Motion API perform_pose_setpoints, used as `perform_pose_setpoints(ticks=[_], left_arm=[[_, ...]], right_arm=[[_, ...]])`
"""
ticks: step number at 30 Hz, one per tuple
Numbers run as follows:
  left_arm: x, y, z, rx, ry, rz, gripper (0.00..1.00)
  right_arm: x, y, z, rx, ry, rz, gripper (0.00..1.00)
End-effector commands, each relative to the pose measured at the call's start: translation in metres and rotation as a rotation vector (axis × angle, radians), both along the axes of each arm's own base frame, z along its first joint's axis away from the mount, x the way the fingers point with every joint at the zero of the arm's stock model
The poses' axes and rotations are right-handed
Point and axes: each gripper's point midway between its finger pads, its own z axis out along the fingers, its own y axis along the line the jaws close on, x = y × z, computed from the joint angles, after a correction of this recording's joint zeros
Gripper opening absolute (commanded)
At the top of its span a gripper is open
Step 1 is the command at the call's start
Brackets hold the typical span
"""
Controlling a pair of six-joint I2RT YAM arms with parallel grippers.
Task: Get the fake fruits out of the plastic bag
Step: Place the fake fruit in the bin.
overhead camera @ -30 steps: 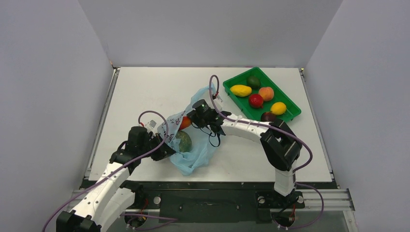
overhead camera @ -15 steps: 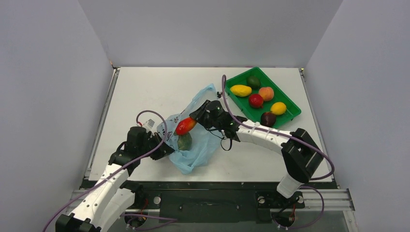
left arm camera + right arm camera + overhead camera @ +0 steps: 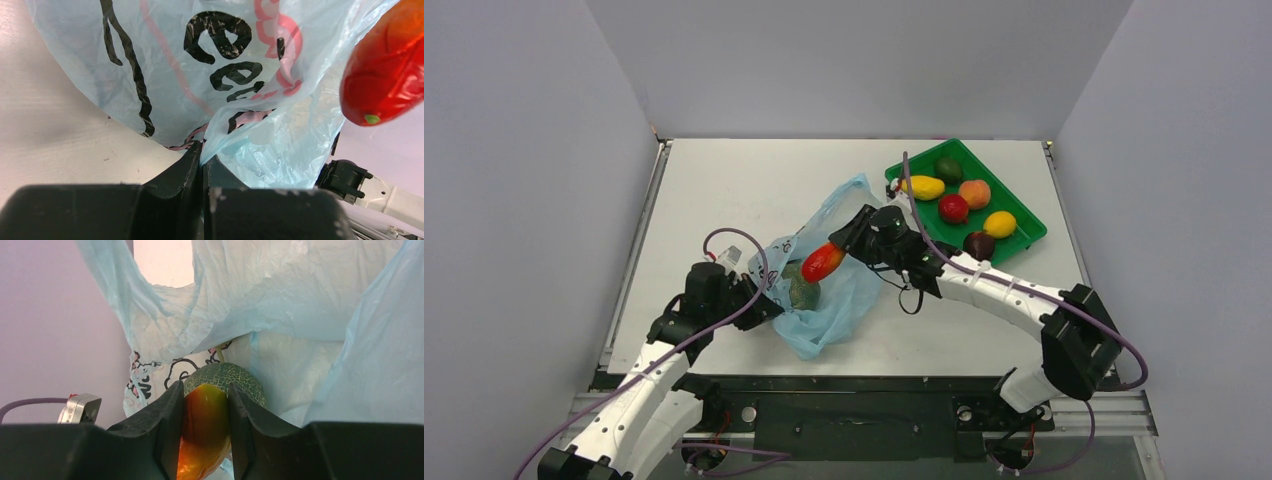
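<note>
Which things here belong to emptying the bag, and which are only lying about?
Job: plastic bag; red-orange fruit in the right gripper; netted green melon inside the bag; left gripper pinching the bag; green tray.
Lying about: two yellow fruits and avocado in the tray.

light: bright, even | shadows: soft | glare: blown-out patch (right wrist)

Plastic bag point(image 3: 834, 312) lies on table point(image 3: 724, 190), left of tray point(image 3: 980, 168)
</note>
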Motion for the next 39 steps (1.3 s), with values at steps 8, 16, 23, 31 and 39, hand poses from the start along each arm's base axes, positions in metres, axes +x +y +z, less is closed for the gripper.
perform_pose_setpoints(ticks=[8,16,23,31,39], left_arm=[[0.008,-0.001,0.016,-0.007,-0.061,-0.001,0.0],[0.01,-0.004,0.016,-0.011,-0.058,-0.011,0.0],[0.009,-0.004,0.018,-0.009,-0.058,-0.014,0.0],[0.005,-0.002,0.017,0.0,-0.047,-0.018,0.0],[0.006,-0.003,0.012,-0.002,-0.042,-0.022,0.0]], right_arm=[[0.006,-0.059,0.125,0.003,-0.257,0.029,0.0],[0.06,-0.188,0.16,0.018,-0.31,-0.284,0.0],[0.116,-0.32,0.097,-0.092,-0.186,-0.712,0.0],[0.146,-0.382,0.038,-0.443,-0.082,-0.851,0.0],[0.14,-0.403,0.005,-0.704,-0.01,-0.828,0.0]])
